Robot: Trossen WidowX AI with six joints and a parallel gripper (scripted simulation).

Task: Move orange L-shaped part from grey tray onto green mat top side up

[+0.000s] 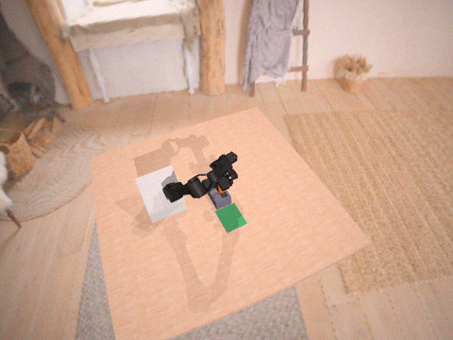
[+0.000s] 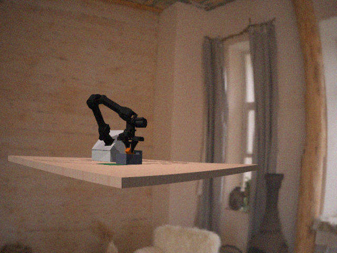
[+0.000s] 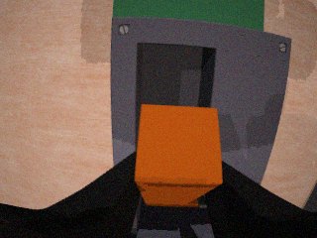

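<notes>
The orange part [image 3: 178,144] [image 2: 127,150] [image 1: 219,189] is tilted, its raised end standing above the top of the grey tray [image 3: 248,84] [image 2: 135,159] [image 1: 221,202]. My gripper [image 3: 173,162] is shut on this raised end, one black finger on each side. The part's lower end is hidden beneath the raised end and the fingers. The far stretch of the pocket shows dark and uncovered in the wrist view. The green mat [image 1: 231,217] [image 3: 188,11] [image 2: 110,164] lies flat beside the tray, with nothing on it.
A white-grey box with a sloped top [image 1: 161,193] [image 2: 100,155] stands by the arm's base, on the other side from the tray. The tray and mat are on a wooden table top [image 1: 277,234] [image 2: 174,169]. Small screws sit in the tray's corners.
</notes>
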